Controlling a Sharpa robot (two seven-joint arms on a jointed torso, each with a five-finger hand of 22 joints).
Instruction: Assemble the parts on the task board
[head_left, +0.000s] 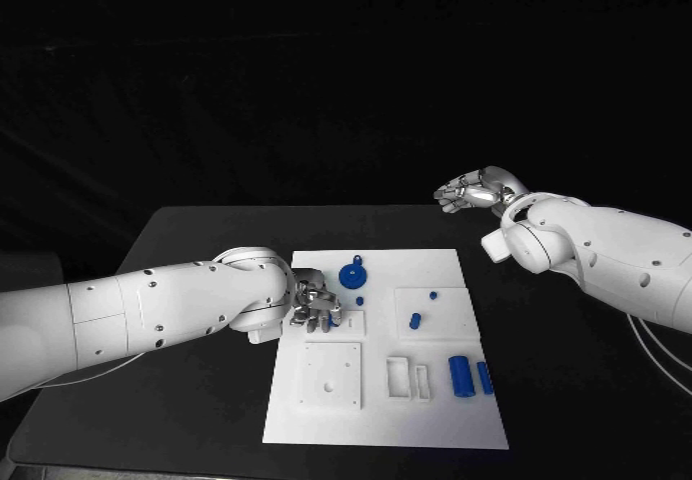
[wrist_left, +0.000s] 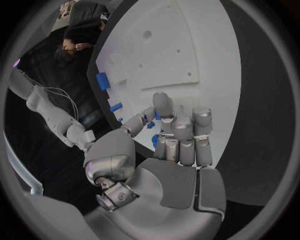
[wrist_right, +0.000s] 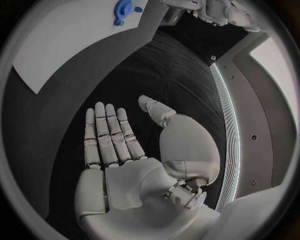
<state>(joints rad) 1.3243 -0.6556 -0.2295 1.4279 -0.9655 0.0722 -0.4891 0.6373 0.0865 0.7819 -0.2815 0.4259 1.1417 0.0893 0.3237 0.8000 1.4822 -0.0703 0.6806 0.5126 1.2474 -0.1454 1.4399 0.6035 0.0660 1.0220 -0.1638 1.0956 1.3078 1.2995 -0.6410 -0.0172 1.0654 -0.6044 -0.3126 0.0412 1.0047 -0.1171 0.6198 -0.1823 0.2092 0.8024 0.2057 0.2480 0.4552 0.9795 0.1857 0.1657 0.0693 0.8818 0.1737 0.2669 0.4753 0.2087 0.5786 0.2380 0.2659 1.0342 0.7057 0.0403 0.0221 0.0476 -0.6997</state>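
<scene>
The robot's silver left hand (head_left: 315, 308) sits low over the flat white plastic task board (head_left: 387, 420), just beside the round blue wheel-shaped part (head_left: 353, 274). Its fingers (wrist_left: 182, 131) are curled in close together, and a small blue piece (wrist_left: 154, 140) peeks out between them. It looks pinched there, but how firmly cannot be told. The robot seems to be setting this piece into the board. To do it well, the left hand should keep the piece straight, line it up with its hole, and push down slowly. A tilted piece would likely jam.

The silver right hand (head_left: 476, 190) hangs in the air past the far corner of the board, well apart from it. Its fingers (wrist_right: 106, 135) are stretched out flat and hold nothing.

The board looks smooth and hard, with raised white squares and little holes. Two long blue bar parts (head_left: 470, 376) lie near the board's right edge. A short blue peg (head_left: 415, 321) lies between them and the wheel. The black worktop (head_left: 202, 400) looks dull and flat.
</scene>
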